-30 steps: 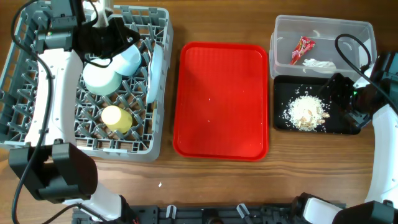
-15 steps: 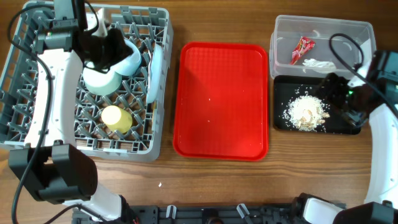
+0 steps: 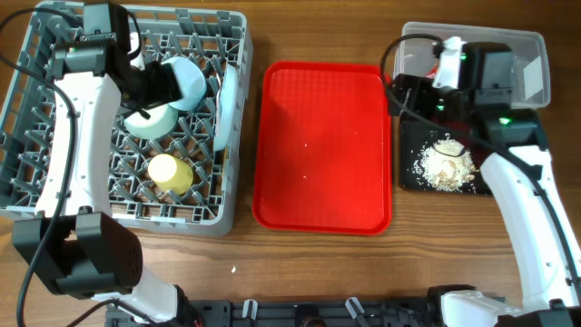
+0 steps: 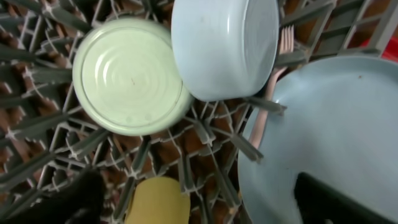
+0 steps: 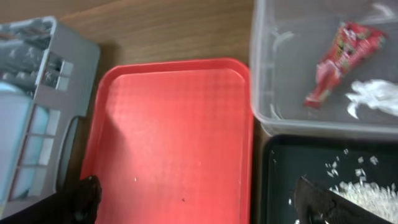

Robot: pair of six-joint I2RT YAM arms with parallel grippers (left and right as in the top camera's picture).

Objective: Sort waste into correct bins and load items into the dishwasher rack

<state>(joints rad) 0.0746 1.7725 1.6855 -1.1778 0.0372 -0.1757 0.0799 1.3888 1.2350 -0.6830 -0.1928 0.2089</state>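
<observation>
The dishwasher rack point(image 3: 204, 27) held plate point(image 4: 336, 124), bowl point(image 4: 224, 43) and cup point(image 4: 157, 200) among pegs, likely to drain; the clear tub point(image 3: 531, 64) kept wrapper point(image 5: 339, 59) and napkin point(image 5: 376, 96) apart from scraps point(image 3: 445, 165). Left gripper point(image 4: 199, 202) and right gripper point(image 5: 196, 200) hung spread, empty

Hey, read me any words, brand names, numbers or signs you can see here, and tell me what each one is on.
No text can be read in any view.
Snack wrapper in the clear tub: it has printing, but it is too blurred to read.
Red tray: no markings show.
Rack and the dishes in it: no markings show.
</observation>
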